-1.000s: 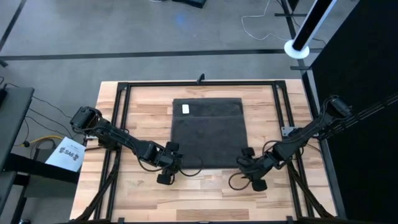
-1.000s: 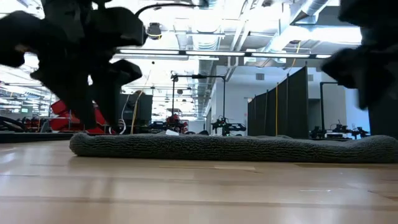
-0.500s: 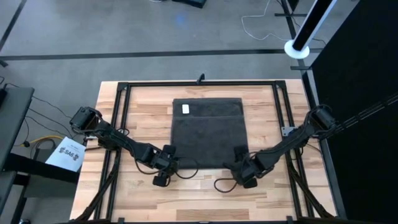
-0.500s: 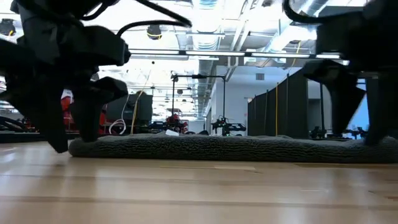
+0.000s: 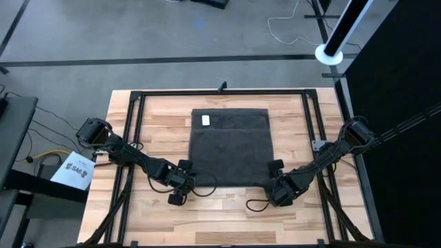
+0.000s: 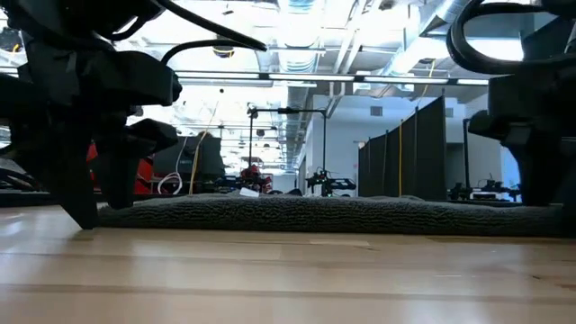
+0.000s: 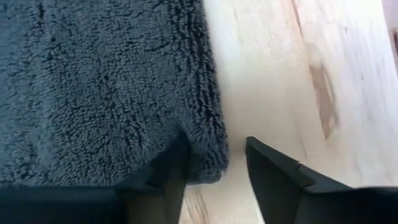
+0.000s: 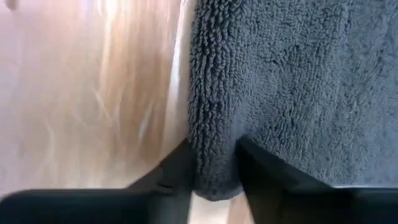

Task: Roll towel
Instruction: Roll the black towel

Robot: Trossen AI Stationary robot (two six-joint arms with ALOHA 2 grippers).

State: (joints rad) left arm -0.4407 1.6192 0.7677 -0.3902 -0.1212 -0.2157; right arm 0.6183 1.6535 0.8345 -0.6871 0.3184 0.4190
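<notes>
Wooden table (image 5: pixel 151 131) carries the towel (image 5: pixel 230 146) flat at its middle, label far, with the left gripper (image 7: pixel 214 171) spread astride its near-left corner and the right gripper (image 8: pixel 214 168) pinching the near-right corner, so rolling runs from near edge to far.

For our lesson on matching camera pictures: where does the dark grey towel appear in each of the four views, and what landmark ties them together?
High view: towel flat at table centre.
Low view: a long low grey band across the tabletop.
Left wrist view: one corner, a finger on it.
Right wrist view: other near corner between the fingers.
Shared landmark: the towel's near edge.
</notes>
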